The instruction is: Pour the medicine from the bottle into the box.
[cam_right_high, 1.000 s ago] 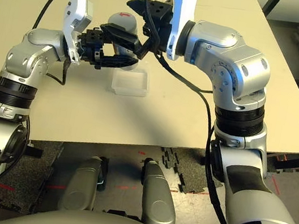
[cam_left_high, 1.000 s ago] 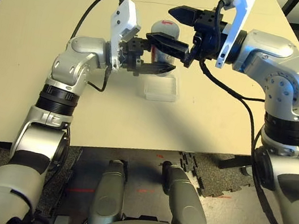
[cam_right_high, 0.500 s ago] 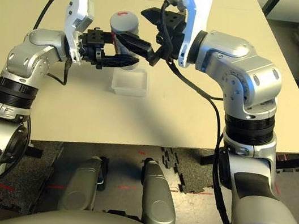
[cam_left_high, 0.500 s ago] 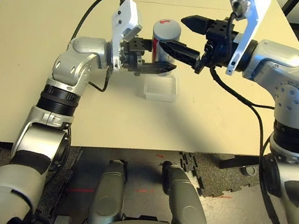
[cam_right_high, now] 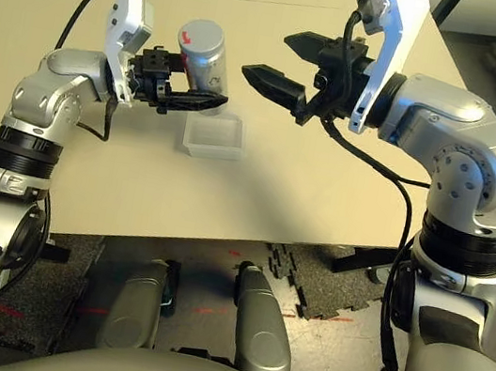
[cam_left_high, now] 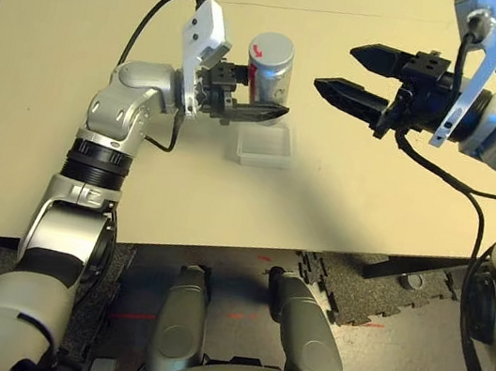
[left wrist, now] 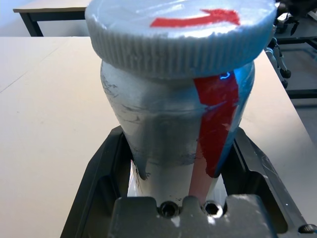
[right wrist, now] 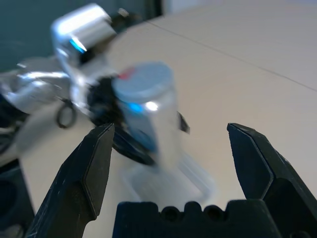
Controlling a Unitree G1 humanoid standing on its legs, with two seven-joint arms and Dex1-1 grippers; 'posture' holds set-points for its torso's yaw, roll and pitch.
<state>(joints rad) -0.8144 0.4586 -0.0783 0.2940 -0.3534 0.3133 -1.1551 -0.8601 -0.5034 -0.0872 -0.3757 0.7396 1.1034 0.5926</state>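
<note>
**Capped Bottle in Left Gripper: Spill and Slip Hazards**

Table (cam_left_high: 350, 203): supports the box, toward the robot's body from the left gripper.

Left gripper (left wrist: 179, 131): clamped on the bottle, below its cap. A weak grip on the smooth, rounded wall could let the bottle rotate or slip during tilting.

Right gripper (cam_left_high: 336, 66): fingers apart, nothing between them, clear of the bottle. A careless approach could knock the bottle askew.

Bottle (cam_left_high: 270, 83): roughly upright between the left gripper's fingers. Tilting off-line could send medicine past the rim.

Box (cam_left_high: 264, 157): just beside the left gripper. Contact with a low finger could shift it.

Cap (left wrist: 183, 54): seated on the bottle. If left on, it probably blocks pouring.
</note>
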